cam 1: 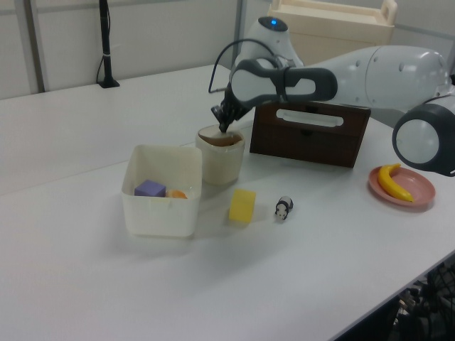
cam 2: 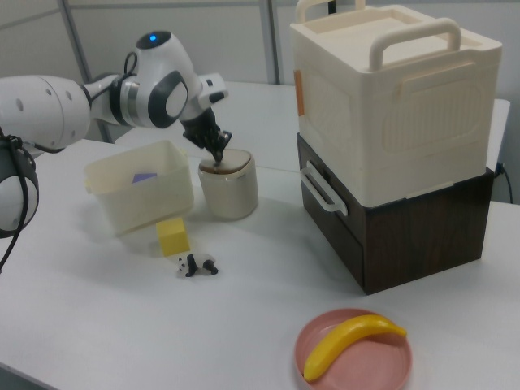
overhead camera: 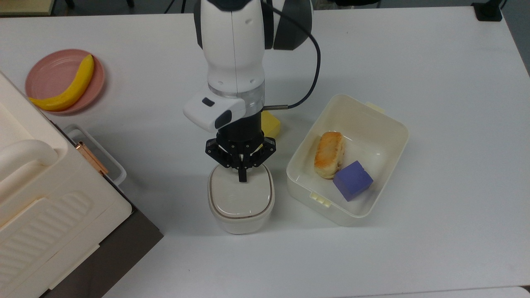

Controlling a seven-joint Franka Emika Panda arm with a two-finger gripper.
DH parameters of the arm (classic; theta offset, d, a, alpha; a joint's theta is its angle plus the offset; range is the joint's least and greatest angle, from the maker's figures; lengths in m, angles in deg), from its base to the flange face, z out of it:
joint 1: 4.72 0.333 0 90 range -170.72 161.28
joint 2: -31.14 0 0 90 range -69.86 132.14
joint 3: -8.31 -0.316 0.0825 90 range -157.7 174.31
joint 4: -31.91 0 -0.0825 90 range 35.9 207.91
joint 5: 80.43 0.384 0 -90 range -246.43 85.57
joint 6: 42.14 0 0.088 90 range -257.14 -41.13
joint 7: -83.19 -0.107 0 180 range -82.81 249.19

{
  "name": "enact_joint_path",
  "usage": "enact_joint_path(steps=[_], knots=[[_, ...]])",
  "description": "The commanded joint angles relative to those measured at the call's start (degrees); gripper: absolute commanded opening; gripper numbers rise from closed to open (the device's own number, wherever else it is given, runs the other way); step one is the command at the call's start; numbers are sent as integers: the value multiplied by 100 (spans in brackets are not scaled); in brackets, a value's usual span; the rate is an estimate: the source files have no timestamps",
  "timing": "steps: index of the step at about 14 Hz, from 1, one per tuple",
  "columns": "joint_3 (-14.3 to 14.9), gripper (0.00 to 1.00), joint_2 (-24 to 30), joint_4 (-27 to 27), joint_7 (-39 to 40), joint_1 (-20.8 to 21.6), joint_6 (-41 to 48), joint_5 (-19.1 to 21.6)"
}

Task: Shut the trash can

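The bin point(overhead camera: 241, 198) stands on the white counter point(overhead camera: 434, 124), and it is the landmark here. It is cream, with rounded-square shape and smooth walls, and its flat lid is nearly down on the rim, with a gap still open. The jaws point(overhead camera: 242, 179) are pressed together, with nothing between them, and their dark tip touches the far part of the lid in the top view. The lid's button is hidden under this tip.

Just beside the bin, on the top view's right, an open cream box point(overhead camera: 389, 132) holds a browned bun point(overhead camera: 329, 154) and a purple cube point(overhead camera: 352, 180) which touch each other. Behind the bin a yellow block point(overhead camera: 272, 122) is half covered by the arm. In the right view a small panda toy point(cam 2: 195, 265) lies near this block.

On the top view's left of the bin stands a big cream case point(overhead camera: 37, 198) with a handle, on a dark wooden base; both are cut by the picture edge. Farther, a pink plate point(overhead camera: 49, 70) carries a banana point(overhead camera: 68, 89).

No writing can be read.
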Motion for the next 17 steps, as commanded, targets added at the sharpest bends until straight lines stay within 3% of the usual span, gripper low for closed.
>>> enact_joint_path(steps=[1,4,7,8,9,10,11,12,17], knots=[[59,0,28,393,-68,111,67,-182],[58,0,62,403,-111,146,76,-183],[50,1,674,420,-129,102,670,-95],[50,13,895,525,-129,102,969,-95],[50,48,1280,839,-138,111,1364,-95],[50,67,1528,1077,-138,111,1637,-104],[58,93,1774,1280,-121,120,1927,-112],[58,100,1994,1438,-103,128,2217,-165],[41,100,2821,1782,-41,155,3511,-148]])
